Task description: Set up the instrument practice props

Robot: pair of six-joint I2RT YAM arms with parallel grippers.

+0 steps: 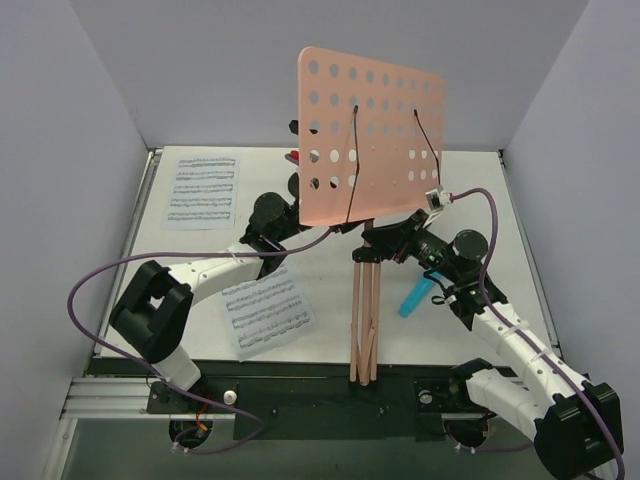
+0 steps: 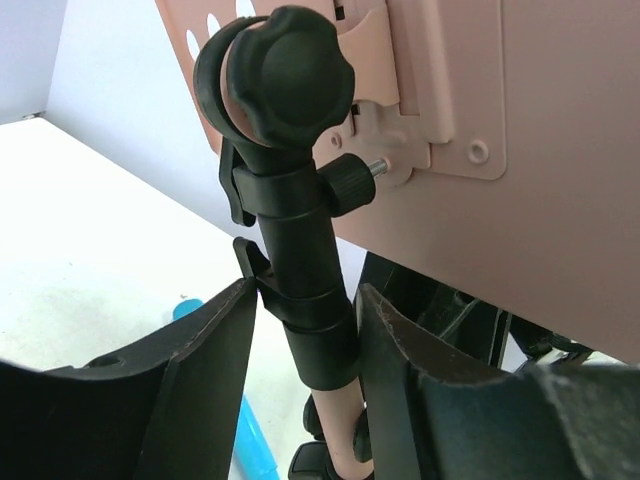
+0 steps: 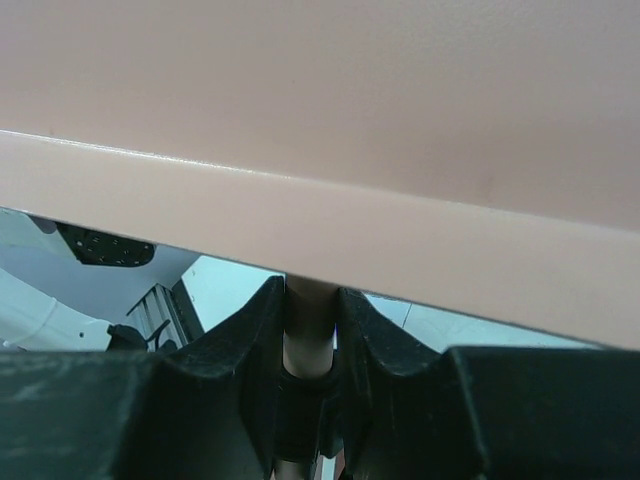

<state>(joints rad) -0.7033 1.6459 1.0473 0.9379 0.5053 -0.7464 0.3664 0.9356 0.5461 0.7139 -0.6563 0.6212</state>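
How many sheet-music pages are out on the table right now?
2. One sheet-music page lies at the far-left corner of the table; the other lies near the front edge, beside the left arm. The pink desk may hide more behind it.

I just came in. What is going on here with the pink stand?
The right arm is holding the music stand. The left gripper is still part open; the right gripper is closed on the pole of the tripod, just under the pink desk. The tripod legs are folded together, not spread. One sheet-music page lies flat at the far left of the table, and a second page lies nearer the left arm. Neither is on the desk.
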